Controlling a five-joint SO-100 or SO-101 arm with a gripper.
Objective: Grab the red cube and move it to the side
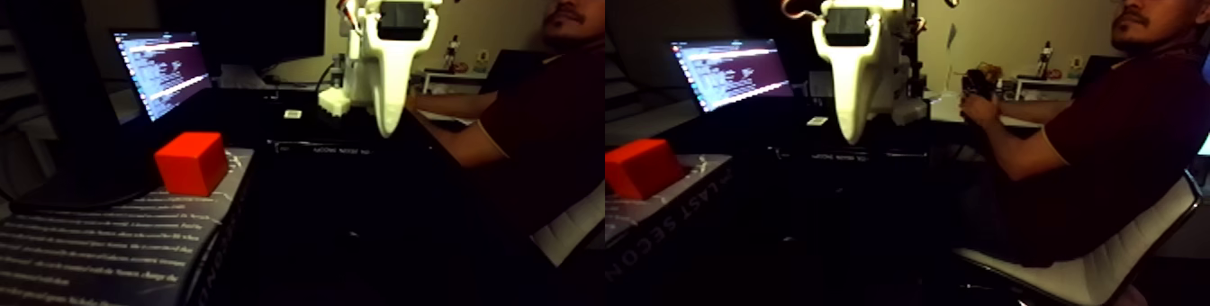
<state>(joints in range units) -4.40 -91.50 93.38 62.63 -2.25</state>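
The fixed view is a side-by-side pair of nearly equal pictures of a dim room. In the left half the red cube [190,163] sits on the far right corner of a book cover [108,238] printed with lines of white text, which lies at the lower left. The cube rests flat with one corner turned toward the camera, so no face lies square to the view, and it has no long axis to speak of.

The white pincer [389,128] hangs with its tip pointing straight down, up and to the right of the cube in this view and well apart from it. The cube therefore lies down and to the left of the pincer. How far the two differ in depth cannot be told, since the dark table between them gives little to go by. Only a single tapered white finger shows, so whether the pincer is apart or together cannot be told; it holds nothing.

In my judgement the coming move turns on that leftward and downward offset: the pincer must travel left across the view and drop to the height of the book's top.

Behind, a laptop screen [164,68] glows, and a person [1071,139] sits at the right.
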